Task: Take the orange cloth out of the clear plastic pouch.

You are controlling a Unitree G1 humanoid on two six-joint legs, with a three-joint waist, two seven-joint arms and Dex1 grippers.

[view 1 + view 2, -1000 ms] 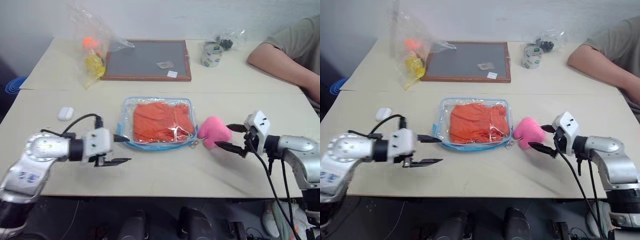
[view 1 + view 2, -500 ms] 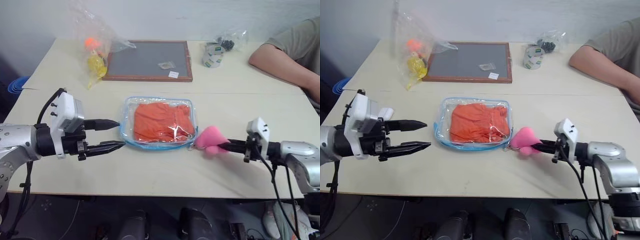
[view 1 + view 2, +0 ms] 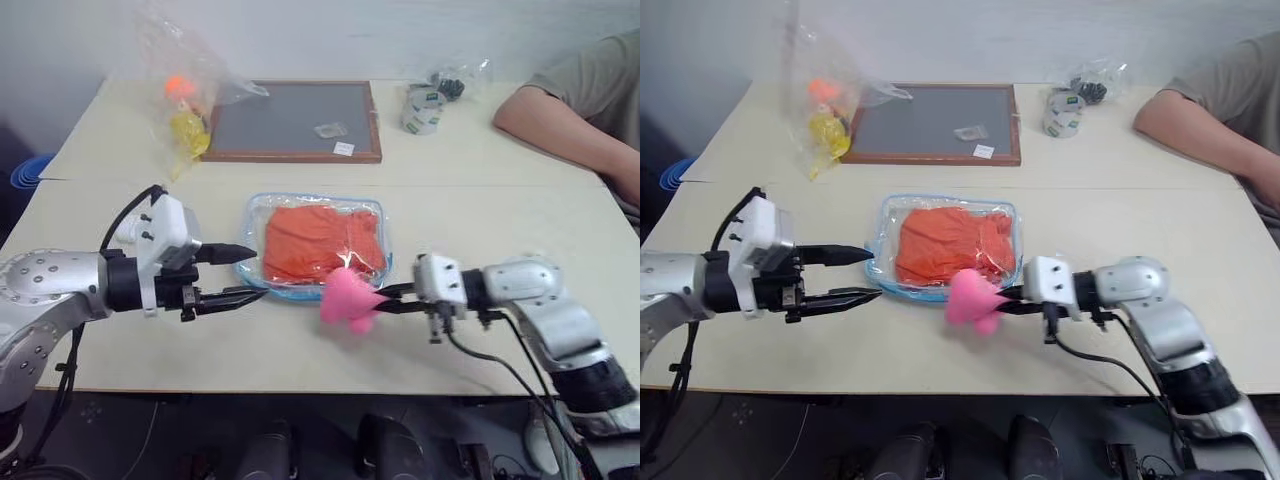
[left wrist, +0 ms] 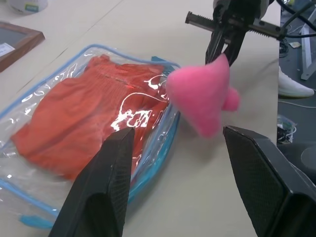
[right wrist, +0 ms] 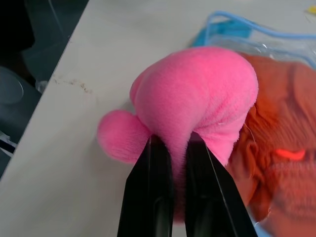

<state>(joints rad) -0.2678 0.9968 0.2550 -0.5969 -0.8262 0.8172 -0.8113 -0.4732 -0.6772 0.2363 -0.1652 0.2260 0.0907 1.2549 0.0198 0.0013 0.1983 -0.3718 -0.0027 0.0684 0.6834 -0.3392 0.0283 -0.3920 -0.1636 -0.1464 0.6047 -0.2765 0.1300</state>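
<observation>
On the near half of the table you have the clear plastic pouch lying flat, with the orange cloth inside it, folded and wrinkled. Your right gripper has its two black fingers pinched together on the pink plush charm, which sits at the pouch's near right corner, partly over its blue edge. Your left gripper points at the pouch's left edge with its fingers apart and nothing between them; the tips are well above the blue zipper edging, and they do not touch it. Farther back lie a framed grey board, a crinkly clear bag and a roll of tape, and a person's arm rests on the far right corner
</observation>
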